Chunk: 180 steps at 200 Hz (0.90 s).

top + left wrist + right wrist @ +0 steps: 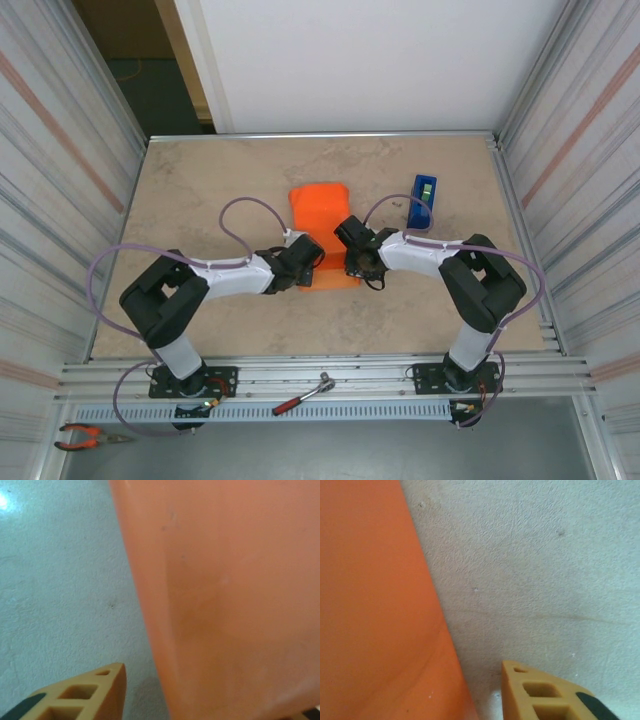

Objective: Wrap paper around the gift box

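The orange paper (320, 215) lies in the middle of the table, humped up and folded over; the gift box is hidden. My left gripper (303, 268) is at the paper's near left corner and my right gripper (358, 262) at its near right corner. In the left wrist view the paper (220, 595) stands up on the right, and one tan finger (90, 695) shows with bare table between it and the sheet. In the right wrist view the paper (375, 610) covers the left side, and a tan finger (540, 695) stands clear of its edge. Each gripper's other finger is hidden by the paper.
A blue tape dispenser (421, 200) stands just right of the paper, behind the right arm. A red-handled tool (305, 394) and pliers (85, 436) lie on the rail in front of the arm bases. Metal walls close in the table (200, 200) on both sides.
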Each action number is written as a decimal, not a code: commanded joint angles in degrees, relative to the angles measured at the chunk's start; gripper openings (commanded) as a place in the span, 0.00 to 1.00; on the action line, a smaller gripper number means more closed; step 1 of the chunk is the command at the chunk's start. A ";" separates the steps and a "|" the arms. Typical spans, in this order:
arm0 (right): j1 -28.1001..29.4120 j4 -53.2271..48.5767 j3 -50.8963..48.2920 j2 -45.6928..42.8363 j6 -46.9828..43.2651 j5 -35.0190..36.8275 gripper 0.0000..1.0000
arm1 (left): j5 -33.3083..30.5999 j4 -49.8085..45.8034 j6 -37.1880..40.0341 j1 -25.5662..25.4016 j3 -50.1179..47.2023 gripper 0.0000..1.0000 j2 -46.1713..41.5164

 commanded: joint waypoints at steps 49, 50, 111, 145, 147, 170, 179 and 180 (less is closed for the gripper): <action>0.68 3.44 1.00 1.66 0.94 -1.85 0.00 | -2.14 -0.66 -1.40 -0.96 0.38 0.39 0.63; 0.68 3.45 1.02 1.64 0.93 -1.89 0.00 | -2.07 -0.66 -1.40 -1.00 0.34 0.39 0.65; 0.58 2.39 -1.59 -3.20 0.92 -2.93 0.41 | -1.85 -2.70 2.43 -0.79 0.38 0.47 -3.30; 0.47 2.31 -6.78 -9.51 0.92 -3.55 0.55 | 2.89 -4.26 9.22 1.59 -1.74 0.55 -11.29; 0.47 2.38 -6.98 -9.87 0.92 -3.51 0.55 | 3.26 -4.39 9.67 1.77 -1.79 0.55 -11.74; 0.31 2.63 -10.02 -13.30 1.01 -3.77 0.56 | 6.01 -6.19 15.29 3.31 -1.65 0.57 -16.28; 0.10 2.96 -11.11 -14.30 1.06 -4.05 0.57 | 6.99 -6.78 17.60 3.60 -0.85 0.58 -17.37; 0.04 2.99 -11.19 -14.34 1.03 -4.08 0.57 | 7.11 -6.84 17.94 3.61 -0.72 0.58 -17.49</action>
